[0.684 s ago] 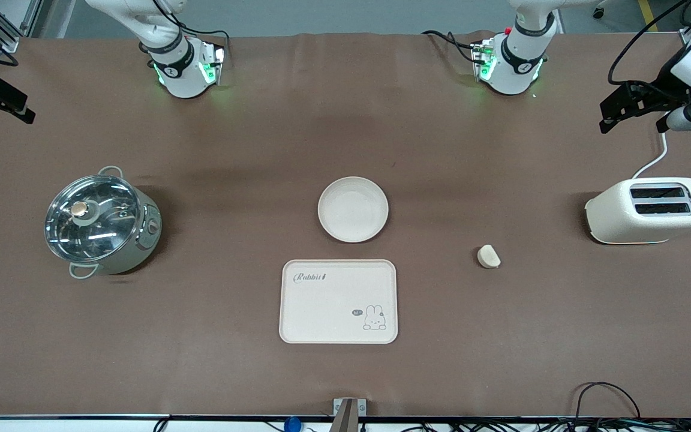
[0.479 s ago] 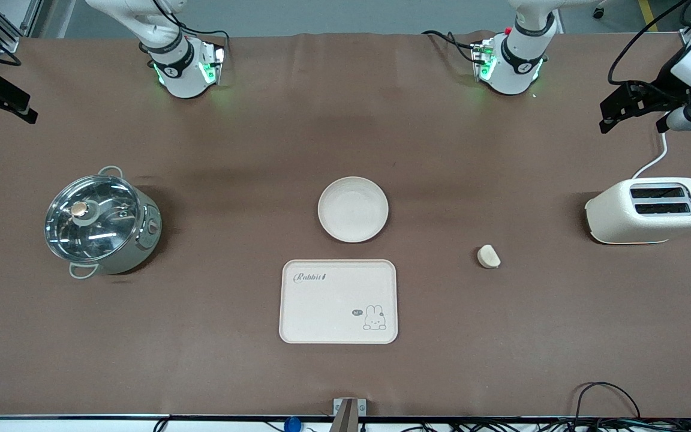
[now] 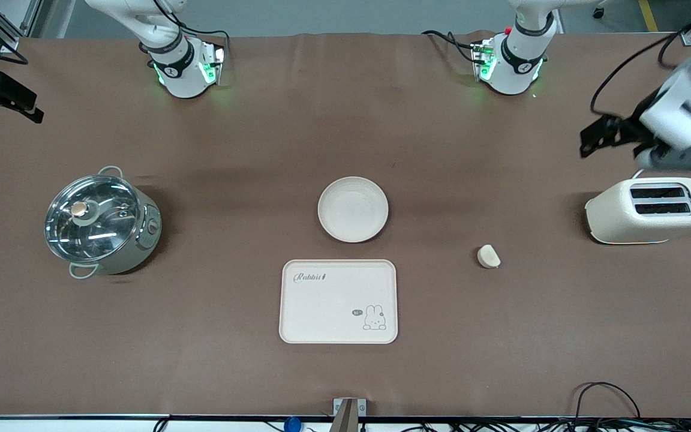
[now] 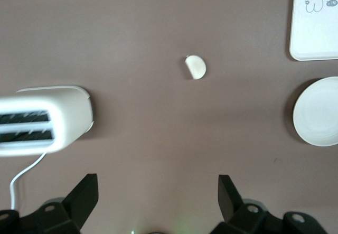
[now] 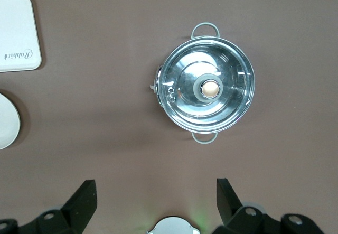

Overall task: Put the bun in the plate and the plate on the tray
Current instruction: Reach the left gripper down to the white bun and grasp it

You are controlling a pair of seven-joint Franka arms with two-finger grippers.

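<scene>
The bun (image 3: 488, 256) lies on the brown table between the plate and the toaster; it also shows in the left wrist view (image 4: 196, 66). The empty round plate (image 3: 352, 209) sits at mid-table, with the Rabbit tray (image 3: 338, 301) nearer the front camera, also empty. My left gripper (image 3: 598, 138) is open and empty, up in the air over the table by the toaster; its wrist view (image 4: 158, 184) shows the jaws wide apart. My right gripper (image 3: 6, 102) is open and empty at the right arm's end of the table, high over the pot in its own view (image 5: 157, 186).
A cream toaster (image 3: 648, 210) with a white cord stands at the left arm's end. A steel pot with a glass lid (image 3: 101, 224) stands at the right arm's end. Cables hang along the table edge nearest the front camera.
The left arm has swung, carrying its gripper inward and lower toward the toaster. The right gripper has barely shifted. Bun, plate and tray have not moved.
</scene>
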